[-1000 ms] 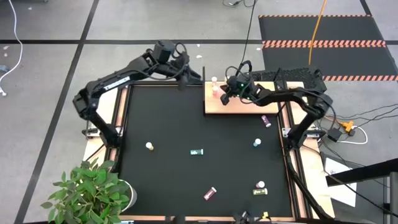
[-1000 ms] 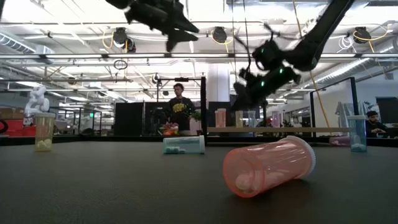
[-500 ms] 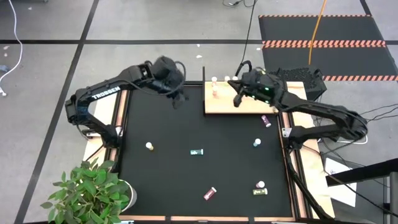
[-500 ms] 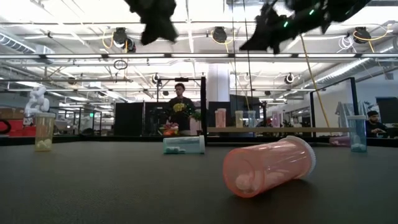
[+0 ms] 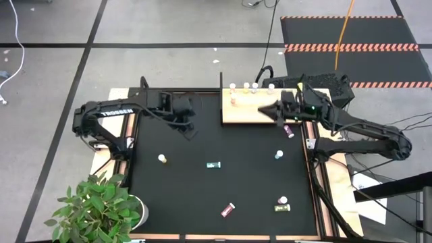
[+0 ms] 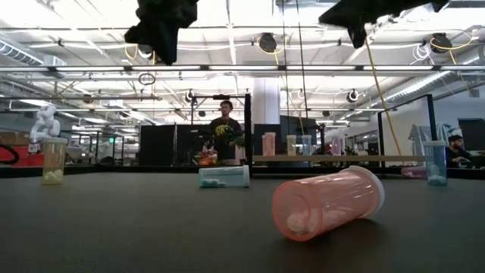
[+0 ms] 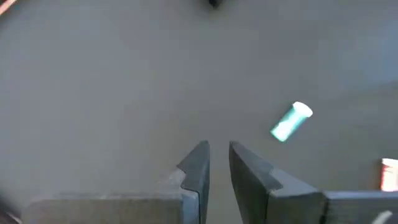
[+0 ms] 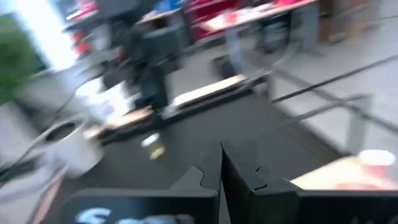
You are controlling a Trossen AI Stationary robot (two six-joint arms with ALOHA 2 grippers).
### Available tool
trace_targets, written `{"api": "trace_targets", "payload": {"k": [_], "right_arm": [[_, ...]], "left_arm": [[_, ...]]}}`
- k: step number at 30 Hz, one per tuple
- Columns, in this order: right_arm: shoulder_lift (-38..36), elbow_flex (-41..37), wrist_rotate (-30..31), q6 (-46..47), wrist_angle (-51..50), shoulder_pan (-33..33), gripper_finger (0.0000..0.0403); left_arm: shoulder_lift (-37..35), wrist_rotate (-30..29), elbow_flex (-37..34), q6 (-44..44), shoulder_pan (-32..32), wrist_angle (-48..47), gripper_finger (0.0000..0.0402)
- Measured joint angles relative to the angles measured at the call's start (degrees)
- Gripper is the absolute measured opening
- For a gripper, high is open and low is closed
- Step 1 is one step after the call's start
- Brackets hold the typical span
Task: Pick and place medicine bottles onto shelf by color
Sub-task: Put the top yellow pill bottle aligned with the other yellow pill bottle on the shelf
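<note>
Two dark robot arms reach over a black mat (image 5: 202, 145) on the counter. The left hand (image 5: 191, 129) hangs above the mat's far left part, its fingers (image 7: 198, 168) drawn close with only a narrow gap between them and nothing held. The right hand (image 5: 264, 109) hovers over the wooden shelf (image 5: 246, 116) at the mat's far edge, fingers pressed together and empty.

A pink bottle (image 5: 234, 100) stands on the shelf near its far left corner, with four more white-capped bottles (image 5: 246, 86) just past the shelf's back edge. Scattered on the mat are a yellow bottle (image 5: 162, 158) at left, a teal bottle (image 5: 214, 165) lying near the middle, a blue bottle (image 5: 279, 155) at right, a purple bottle (image 5: 289, 130) just beside the shelf's near right corner, a red-pink bottle (image 5: 228, 210) on its side toward the near edge, and a yellow-green bottle (image 5: 282, 207) beside a white cap (image 5: 283, 200).

A potted plant (image 5: 101, 209) stands at the near left corner. A person (image 6: 225, 139) stands in the room beyond.
</note>
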Motion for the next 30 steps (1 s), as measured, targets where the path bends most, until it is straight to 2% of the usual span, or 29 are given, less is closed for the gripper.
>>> {"api": "trace_targets", "payload": {"k": [6,8,11,16,20,22,26,30], "right_arm": [[-2.28,0.00,0.74,-1.20,-1.62,9.19,0.0000],[-1.99,0.00,1.50,-1.24,-1.72,11.15,0.0000],[-0.99,0.00,1.54,-1.53,-1.56,12.89,0.0000],[0.45,0.00,1.68,-1.15,-1.32,14.65,0.0000],[0.34,0.00,1.70,-0.15,-1.36,16.33,0.0000],[-0.29,0.00,1.68,-0.10,-1.38,17.19,0.0000],[-1.68,0.00,4.05,2.11,-0.92,18.65,0.0000],[-3.53,0.00,7.85,3.57,-0.96,19.86,0.0000]], "left_arm": [[-0.02,-0.78,-1.68,-9.91,-7.38,0.30,0.0060],[-0.05,-2.00,-3.60,-11.19,-10.68,4.38,0.0060],[-0.05,-3.05,-8.74,-10.51,-14.96,16.62,0.0060],[-0.04,-3.22,-19.38,-5.74,-18.56,43.17,0.0061],[0.00,-2.51,-25.05,-7.69,-18.65,55.65,0.0061],[0.00,0.96,-26.08,-9.74,-18.14,56.13,0.0061],[0.00,10.31,-25.36,-13.92,-16.79,50.15,0.0060],[-0.53,12.72,-24.10,-16.51,-17.14,38.60,0.0060]]}}
